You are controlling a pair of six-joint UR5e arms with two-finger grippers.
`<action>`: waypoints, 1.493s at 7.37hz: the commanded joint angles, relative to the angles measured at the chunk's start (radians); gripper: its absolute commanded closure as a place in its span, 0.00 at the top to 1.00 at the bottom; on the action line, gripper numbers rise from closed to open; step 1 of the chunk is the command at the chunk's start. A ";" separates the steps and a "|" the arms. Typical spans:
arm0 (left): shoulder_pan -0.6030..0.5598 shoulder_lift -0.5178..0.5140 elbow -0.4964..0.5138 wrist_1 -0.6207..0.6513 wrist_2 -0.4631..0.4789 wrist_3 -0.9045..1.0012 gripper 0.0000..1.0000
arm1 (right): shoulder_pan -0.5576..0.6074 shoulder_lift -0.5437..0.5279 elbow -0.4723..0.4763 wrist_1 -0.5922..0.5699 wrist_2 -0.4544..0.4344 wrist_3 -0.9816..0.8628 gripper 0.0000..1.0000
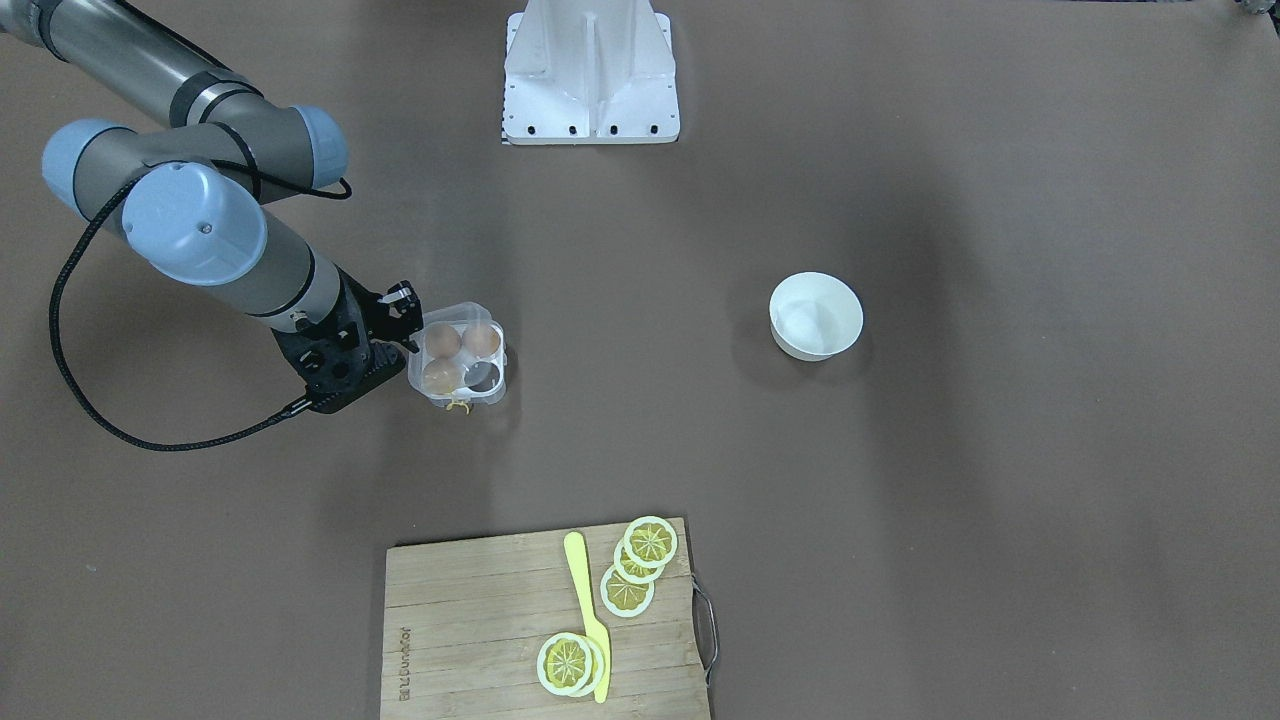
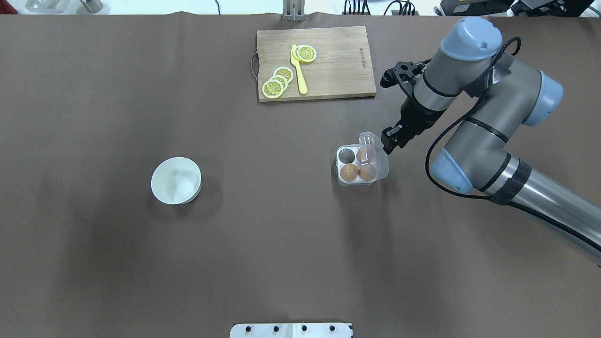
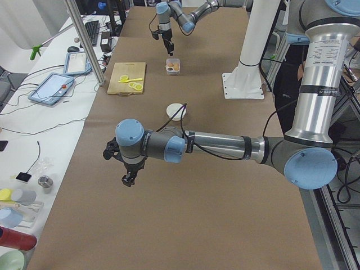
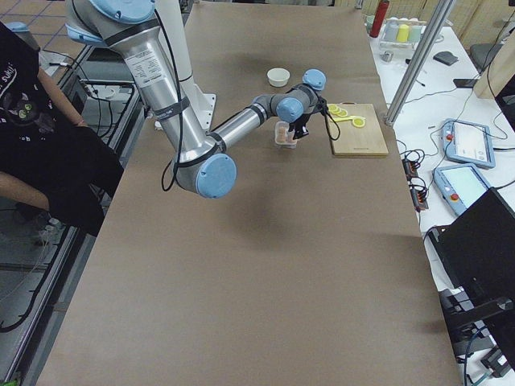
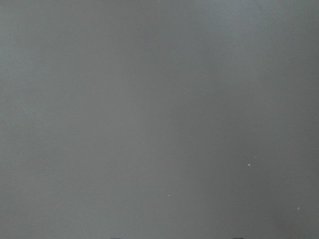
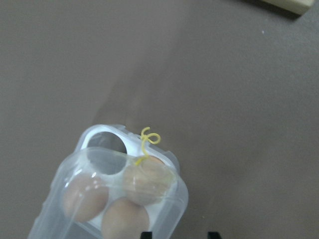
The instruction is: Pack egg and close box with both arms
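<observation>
3 eggs sit in the box just beside the right pincer.

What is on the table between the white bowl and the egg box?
Nothing. In the overhead view, only bare brown table lies between the white bowl and the egg box.

Your overhead camera looks forward and down from behind the robot; the front-facing one looks steeply down from 12 o'clock, opposite. Both share the box and white bowl. The two side cameras look along the table from its ends. Your right wrist camera sits close above the box; the left shows only table.
</observation>
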 commanded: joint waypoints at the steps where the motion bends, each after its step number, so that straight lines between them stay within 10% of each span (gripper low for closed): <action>1: -0.006 0.001 0.011 0.001 0.004 0.010 0.80 | -0.020 0.048 -0.002 0.003 0.001 0.065 0.48; 2: -0.012 0.010 0.009 0.000 0.004 0.010 0.80 | -0.021 0.048 -0.001 0.003 0.002 0.064 0.61; 3: -0.013 0.020 0.006 0.000 0.004 0.010 0.80 | 0.002 0.033 0.014 0.003 0.007 0.053 1.00; 11: -0.033 0.020 -0.080 0.153 0.004 0.008 0.83 | 0.516 -0.315 0.159 -0.050 -0.016 0.012 1.00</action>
